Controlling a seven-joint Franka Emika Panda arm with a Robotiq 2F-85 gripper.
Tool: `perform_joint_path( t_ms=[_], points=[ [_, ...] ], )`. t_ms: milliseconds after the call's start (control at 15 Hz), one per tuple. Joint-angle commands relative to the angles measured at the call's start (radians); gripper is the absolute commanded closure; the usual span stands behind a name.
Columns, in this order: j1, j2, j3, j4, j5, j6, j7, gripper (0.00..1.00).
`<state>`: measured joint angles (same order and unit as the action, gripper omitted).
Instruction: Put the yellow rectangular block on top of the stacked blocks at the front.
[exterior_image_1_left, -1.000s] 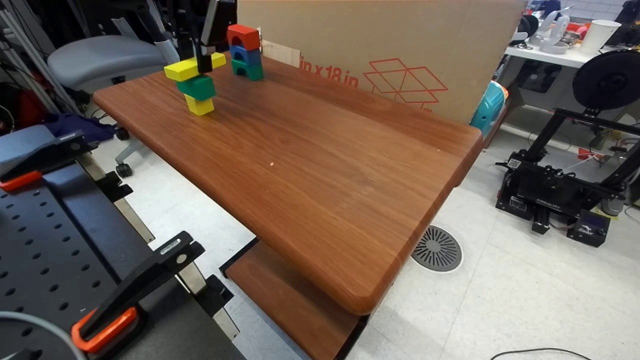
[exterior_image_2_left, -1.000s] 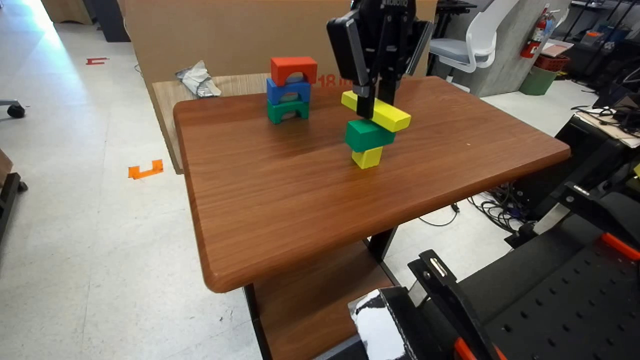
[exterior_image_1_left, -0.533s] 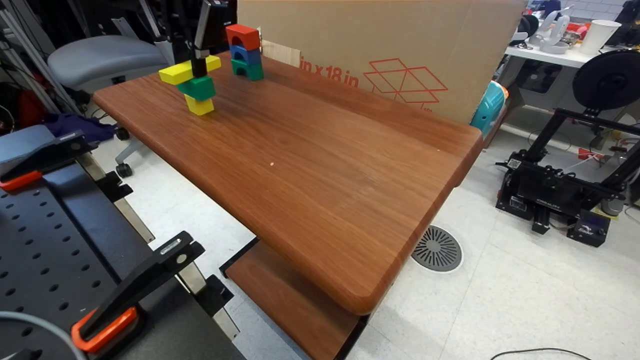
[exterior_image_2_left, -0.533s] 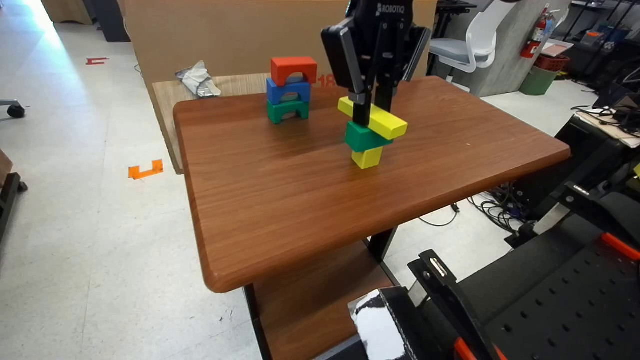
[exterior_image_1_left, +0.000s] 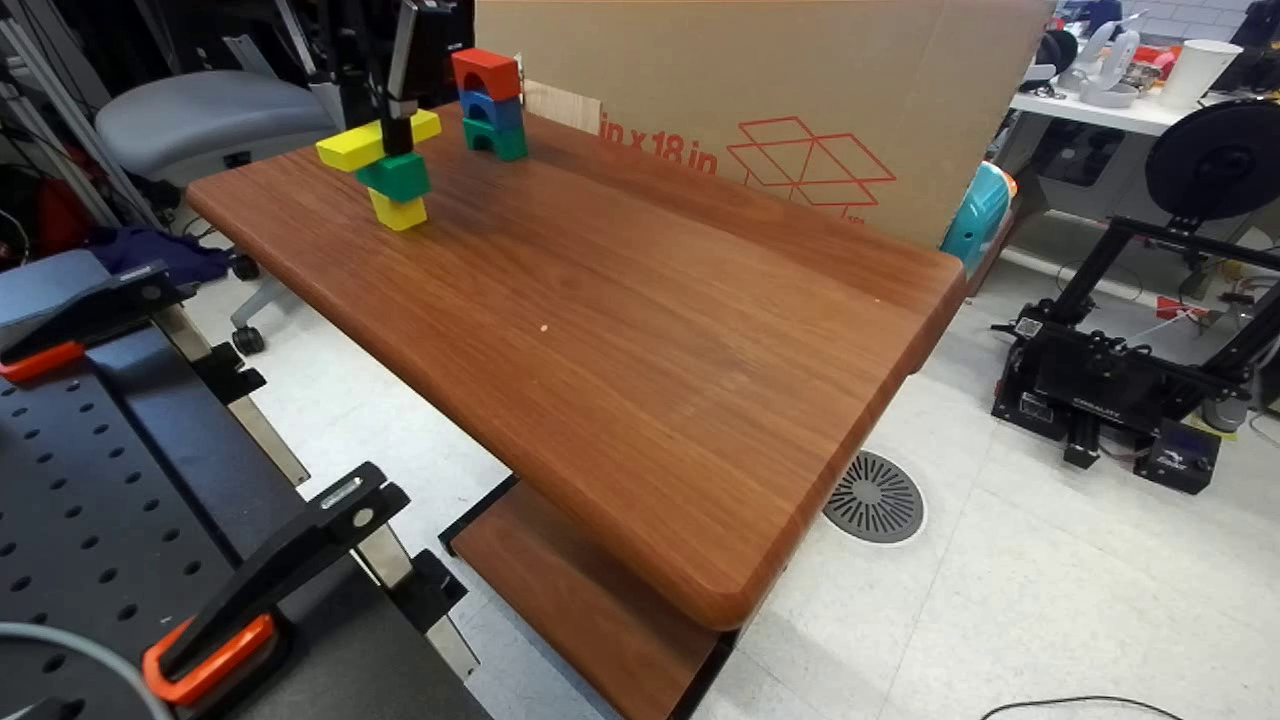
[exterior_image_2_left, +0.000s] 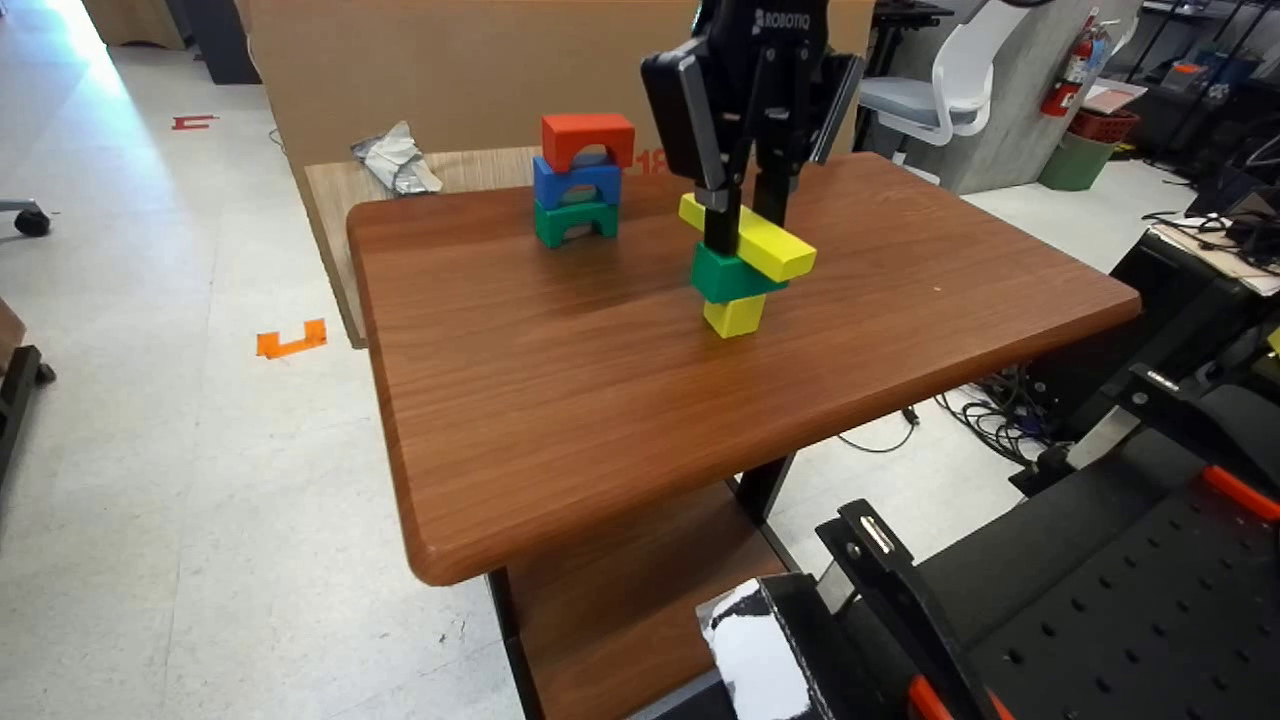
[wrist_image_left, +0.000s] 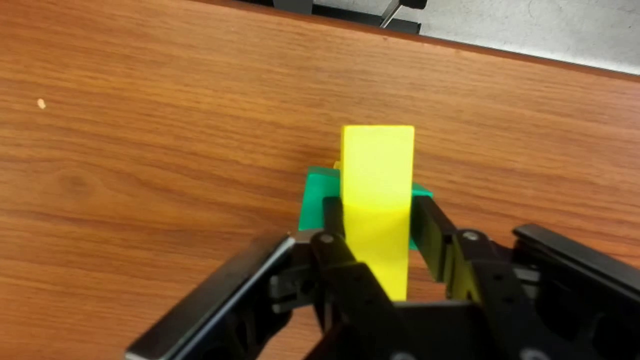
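Observation:
The yellow rectangular block lies across the top of the front stack, resting on a green block and overhanging it at both ends. Under the green block is a small yellow block on the table. The same stack shows in an exterior view, with the long yellow block on top. My gripper points down with one finger on each side of the long yellow block. In the wrist view the gripper straddles this block; its fingers are slightly open around it. The green block is partly hidden beneath.
A second stack stands farther back: a red arch, a blue arch and a green arch. A large cardboard box stands behind the wooden table. Clamps sit on the black bench beside it.
My gripper came down with the long yellow block until it met the green block. In the last half second the fingers spread slightly and the block shifted a little.

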<state>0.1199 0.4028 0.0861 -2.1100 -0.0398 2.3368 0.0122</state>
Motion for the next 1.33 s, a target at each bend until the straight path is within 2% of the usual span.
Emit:
perform_joint_path(
  t_ms=[0, 267, 667, 933, 1000, 1267],
  points=[
    [0.007, -0.037, -0.002, -0.045, -0.008, 0.028, 0.021, 0.27],
    [0.006, -0.054, -0.003, -0.066, -0.009, 0.044, 0.023, 0.01],
    [-0.006, -0.156, -0.009, -0.137, -0.015, 0.096, 0.009, 0.00],
    [-0.034, -0.270, -0.033, -0.179, -0.049, 0.054, -0.033, 0.00],
    [-0.021, -0.188, -0.020, -0.122, -0.024, 0.057, -0.005, 0.00],
    [-0.024, -0.200, -0.019, -0.131, -0.025, 0.054, -0.007, 0.00]
  ],
)
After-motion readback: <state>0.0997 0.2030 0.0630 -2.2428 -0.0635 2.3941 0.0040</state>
